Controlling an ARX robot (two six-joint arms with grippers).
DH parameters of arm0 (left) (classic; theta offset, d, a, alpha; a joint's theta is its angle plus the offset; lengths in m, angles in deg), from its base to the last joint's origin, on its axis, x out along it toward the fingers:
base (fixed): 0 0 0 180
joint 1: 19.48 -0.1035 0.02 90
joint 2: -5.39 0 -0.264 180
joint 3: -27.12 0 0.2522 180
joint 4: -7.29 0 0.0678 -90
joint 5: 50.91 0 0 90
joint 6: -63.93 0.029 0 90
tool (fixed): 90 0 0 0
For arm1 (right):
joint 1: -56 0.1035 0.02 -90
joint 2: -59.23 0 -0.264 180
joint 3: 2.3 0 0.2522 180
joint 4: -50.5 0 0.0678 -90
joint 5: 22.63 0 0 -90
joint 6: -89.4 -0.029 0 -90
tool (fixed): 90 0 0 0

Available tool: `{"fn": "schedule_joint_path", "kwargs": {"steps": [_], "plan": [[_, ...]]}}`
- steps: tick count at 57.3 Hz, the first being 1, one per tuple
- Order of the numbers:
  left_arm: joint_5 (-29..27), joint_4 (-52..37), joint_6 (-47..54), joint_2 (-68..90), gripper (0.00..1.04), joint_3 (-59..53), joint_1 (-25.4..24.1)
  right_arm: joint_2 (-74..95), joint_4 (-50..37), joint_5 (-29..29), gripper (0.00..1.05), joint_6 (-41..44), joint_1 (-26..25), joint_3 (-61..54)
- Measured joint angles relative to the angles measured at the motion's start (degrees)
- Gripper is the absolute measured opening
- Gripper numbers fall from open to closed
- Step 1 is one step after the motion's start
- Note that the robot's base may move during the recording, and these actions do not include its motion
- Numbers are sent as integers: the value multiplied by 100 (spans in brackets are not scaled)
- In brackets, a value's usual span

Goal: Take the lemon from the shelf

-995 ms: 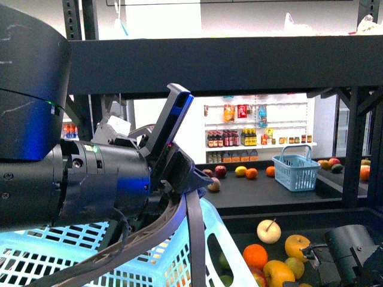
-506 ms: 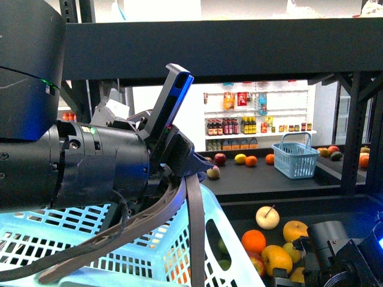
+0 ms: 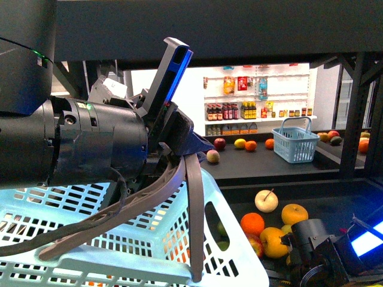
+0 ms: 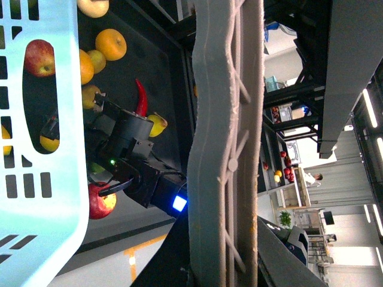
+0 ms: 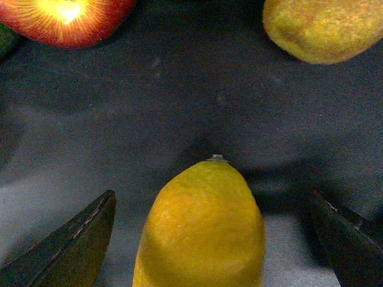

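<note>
My right claw [image 5: 212,200] stands spread either side of the lemon [image 5: 203,239], which lies on the shelf [image 5: 149,107] deck, lined up to close. My left claw [image 3: 194,149] clamps the basket handle [image 3: 194,221] to receive it.

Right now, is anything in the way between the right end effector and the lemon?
No, nothing visible. The lemon sits on the bare shelf, in the gap of the open right end effector. The red apple and another yellowish fruit lie farther off, not touching it.
</note>
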Motion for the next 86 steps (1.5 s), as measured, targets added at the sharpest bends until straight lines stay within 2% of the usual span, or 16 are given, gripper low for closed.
{"fn": "schedule_joint_path", "kwargs": {"steps": [3,7,16,24,42,61,74,86], "plan": [[0,0,0,0,12,0,0,61,22,15,96,0,35,105],[-2,0,0,0,12,0,0,94,20,20,82,0,63,140],[0,0,0,0,12,0,0,122,52,20,60,4,79,142],[0,0,0,0,12,0,0,125,52,17,49,7,76,127],[-2,0,0,0,12,0,0,-101,-63,-24,46,17,28,-275],[0,0,-2,0,12,0,0,-1650,-896,-57,46,181,-186,-1836],[0,0,0,0,12,0,0,-3838,-1497,-785,46,-11,-291,-3432],[-2,0,-2,0,11,0,0,-5235,-1539,-1364,46,-461,-22,-4389]]}}
